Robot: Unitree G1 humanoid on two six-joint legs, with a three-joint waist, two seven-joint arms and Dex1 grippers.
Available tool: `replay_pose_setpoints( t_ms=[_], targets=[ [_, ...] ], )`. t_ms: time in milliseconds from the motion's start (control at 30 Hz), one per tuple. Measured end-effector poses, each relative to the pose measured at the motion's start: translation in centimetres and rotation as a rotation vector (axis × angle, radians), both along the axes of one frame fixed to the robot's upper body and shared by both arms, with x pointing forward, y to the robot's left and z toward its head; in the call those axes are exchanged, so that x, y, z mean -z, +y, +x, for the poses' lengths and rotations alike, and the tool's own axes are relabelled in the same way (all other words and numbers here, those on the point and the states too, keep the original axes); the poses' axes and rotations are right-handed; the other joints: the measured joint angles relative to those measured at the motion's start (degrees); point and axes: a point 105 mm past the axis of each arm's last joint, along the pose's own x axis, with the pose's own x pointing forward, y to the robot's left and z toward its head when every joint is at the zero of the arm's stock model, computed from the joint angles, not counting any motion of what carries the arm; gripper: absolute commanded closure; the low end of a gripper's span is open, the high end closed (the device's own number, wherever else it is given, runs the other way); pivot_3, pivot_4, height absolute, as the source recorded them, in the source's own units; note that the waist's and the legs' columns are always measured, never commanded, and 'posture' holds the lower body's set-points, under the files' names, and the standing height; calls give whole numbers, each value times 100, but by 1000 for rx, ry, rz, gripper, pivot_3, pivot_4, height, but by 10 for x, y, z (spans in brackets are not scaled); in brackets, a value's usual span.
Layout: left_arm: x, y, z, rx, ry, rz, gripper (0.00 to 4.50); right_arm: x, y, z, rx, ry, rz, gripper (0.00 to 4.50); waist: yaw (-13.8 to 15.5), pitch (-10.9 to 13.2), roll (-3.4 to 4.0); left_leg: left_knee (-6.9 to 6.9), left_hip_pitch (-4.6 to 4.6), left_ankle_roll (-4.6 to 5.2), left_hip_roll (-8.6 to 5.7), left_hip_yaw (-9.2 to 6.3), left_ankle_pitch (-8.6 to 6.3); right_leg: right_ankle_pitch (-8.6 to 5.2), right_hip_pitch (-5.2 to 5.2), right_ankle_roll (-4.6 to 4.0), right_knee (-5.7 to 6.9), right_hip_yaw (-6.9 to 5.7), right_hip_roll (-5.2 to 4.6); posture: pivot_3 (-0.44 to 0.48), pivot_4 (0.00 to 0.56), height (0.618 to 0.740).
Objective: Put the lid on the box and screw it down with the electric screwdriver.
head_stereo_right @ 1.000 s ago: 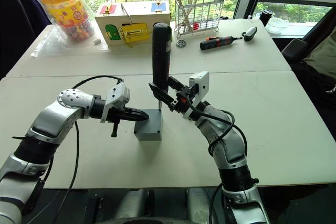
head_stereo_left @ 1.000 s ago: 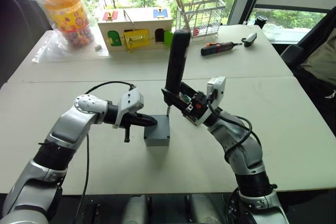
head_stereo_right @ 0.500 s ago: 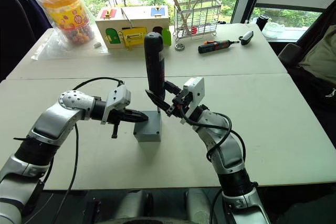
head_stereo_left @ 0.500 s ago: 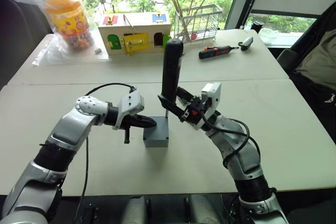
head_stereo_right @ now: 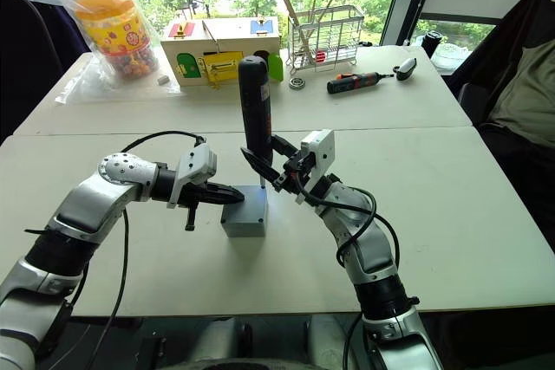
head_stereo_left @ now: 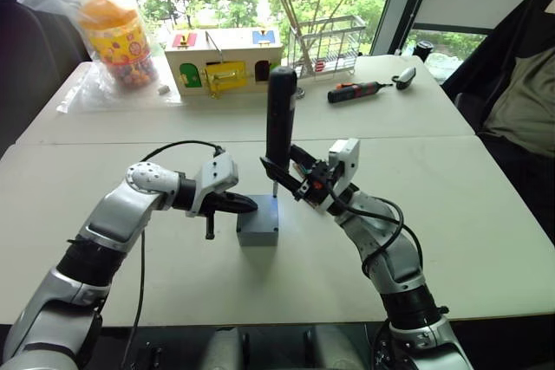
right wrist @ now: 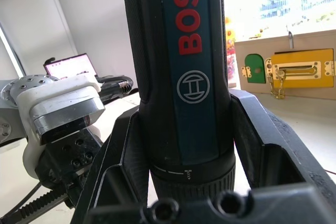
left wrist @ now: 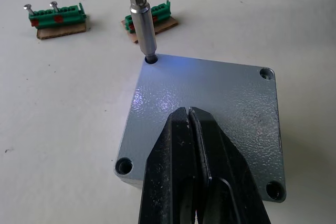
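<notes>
Upright now, the electric screwdriver (head_stereo_left: 280,119), clamped in right gripper (head_stereo_left: 290,175), meets the lid (left wrist: 210,114).

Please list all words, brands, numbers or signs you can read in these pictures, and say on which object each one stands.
"BOS", cut off at the picture's edge: red letters on the screwdriver, held in the right pincer.
Circle emblem holding an "H"-like sign: below those letters.
Print on the snack jar: too small to read.

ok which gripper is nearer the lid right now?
Left. The left gripper has its shut fingers on top of the lid, pressing it onto the box. The right gripper stays above and beside it, holding the electric screwdriver, bit in a corner hole.
</notes>
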Motion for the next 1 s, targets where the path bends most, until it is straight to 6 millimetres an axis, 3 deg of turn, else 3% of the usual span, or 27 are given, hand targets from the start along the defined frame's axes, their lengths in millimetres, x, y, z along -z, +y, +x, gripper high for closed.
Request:
replay_pose_setpoints(
  t_ms=[367,633,733,867,1000],
  targets=[
    [2,-2,0,-2,-2,-11,4500,-1,-2,-6,1,2,-5,2699,9,-3,-4,-4,-1,0,0,-1,0,0,0,-1,-5,0,-5,0,150,736],
    [1,-5,-2,2,3,-36,4500,-18,-18,3,26,119,48,2699,20,15,10,-7,-27,-1,-2,-1,0,0,-21,-1,-10,0,-21,0,150,736],
    [-3,-6,-4,-4,26,-79,4500,-39,-31,9,57,169,35,2699,45,29,25,6,-116,-22,-4,-6,12,2,-102,0,1,-2,-32,0,150,736],
    [-9,-7,-2,-59,88,-184,4500,-89,-70,23,197,120,82,2699,53,33,26,11,-215,-45,-17,-10,27,4,-201,2,17,-12,-48,0,150,736],
    [-38,-17,11,-132,29,-362,4500,-130,-105,34,328,77,204,2699,40,49,13,13,-262,-81,-20,-9,47,5,-244,4,21,-15,-50,0,150,736]
  ],
)
